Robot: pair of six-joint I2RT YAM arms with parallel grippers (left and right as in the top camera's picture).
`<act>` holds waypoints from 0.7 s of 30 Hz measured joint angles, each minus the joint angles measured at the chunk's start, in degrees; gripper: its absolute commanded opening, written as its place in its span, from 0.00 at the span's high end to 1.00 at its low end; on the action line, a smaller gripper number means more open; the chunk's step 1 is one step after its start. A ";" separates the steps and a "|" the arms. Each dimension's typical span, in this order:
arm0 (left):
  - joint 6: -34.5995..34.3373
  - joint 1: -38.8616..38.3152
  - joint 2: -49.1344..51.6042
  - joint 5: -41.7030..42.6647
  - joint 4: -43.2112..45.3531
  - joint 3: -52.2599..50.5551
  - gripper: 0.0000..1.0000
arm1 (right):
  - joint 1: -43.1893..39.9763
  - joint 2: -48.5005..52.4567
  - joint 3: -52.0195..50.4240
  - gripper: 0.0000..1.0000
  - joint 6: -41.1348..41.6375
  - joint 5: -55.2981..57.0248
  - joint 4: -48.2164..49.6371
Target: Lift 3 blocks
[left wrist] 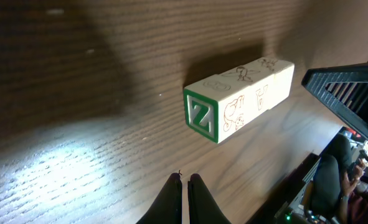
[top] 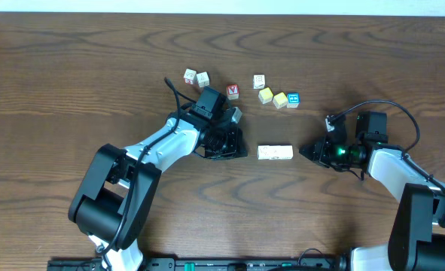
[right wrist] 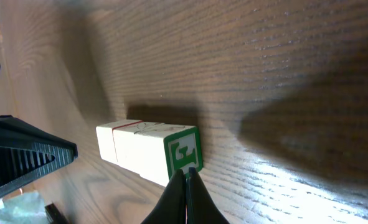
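Observation:
Three cream blocks (top: 275, 153) lie end to end in a short row at the table's middle. In the left wrist view the row (left wrist: 243, 96) shows a green-framed Z on its near end and faint line drawings on its sides. My left gripper (left wrist: 185, 179) is shut and empty, a short way off that Z end; in the overhead view my left gripper (top: 244, 152) lies left of the row. My right gripper (right wrist: 187, 174) is shut, its tips right at the row's (right wrist: 149, 152) other green-lettered end; touching or not is unclear. From above, my right gripper (top: 303, 150) points at the row.
Loose cubes lie behind the row: two white ones (top: 196, 77), a red one (top: 233, 91), a white one (top: 259, 81), two yellow ones (top: 272, 98) and a blue one (top: 293, 99). Both arms lie low on the wooden table (top: 71, 90), one each side of the row.

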 measured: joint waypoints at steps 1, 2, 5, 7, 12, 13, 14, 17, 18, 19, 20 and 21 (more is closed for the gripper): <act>0.00 0.00 0.00 0.00 0.42 0.00 0.93 | 0.00 0.26 0.00 0.99 0.11 -0.04 0.44; -0.02 0.00 0.02 0.02 0.87 0.00 0.93 | 0.00 0.68 0.00 0.99 0.20 -0.07 0.98; -0.02 0.00 0.15 0.24 2.32 0.00 0.93 | 0.00 3.30 0.00 0.99 0.48 -0.24 2.75; -0.02 0.00 0.24 0.37 2.32 0.00 0.93 | 0.00 5.29 -0.04 0.99 0.68 -0.26 3.65; -0.02 0.00 0.83 0.61 2.19 0.00 0.93 | -0.42 7.06 -0.20 0.99 0.87 -1.25 5.14; -0.02 0.00 0.85 0.66 2.03 0.00 0.92 | -0.83 7.08 -0.20 0.99 0.87 -1.53 5.22; -0.02 0.00 0.83 0.72 1.86 0.00 0.93 | -1.44 7.08 -0.20 0.99 0.83 -1.84 5.25; 0.20 0.15 0.83 1.38 1.03 0.00 0.93 | -3.69 7.06 -0.20 0.99 -0.04 -4.55 5.27; 0.66 0.37 0.85 1.99 0.90 0.00 0.93 | -4.57 7.06 -0.20 0.99 -0.66 -5.90 5.25; 1.09 0.74 0.85 2.91 0.92 0.00 0.93 | -5.25 7.06 -0.20 0.99 -1.16 -7.19 5.25; 1.44 1.27 0.85 4.00 0.94 0.00 0.93 | -5.77 7.08 -0.20 0.99 -1.64 -8.44 5.25; 1.99 2.21 0.85 5.51 0.94 0.00 0.93 | -6.23 7.08 -0.20 0.99 -2.21 -9.75 5.22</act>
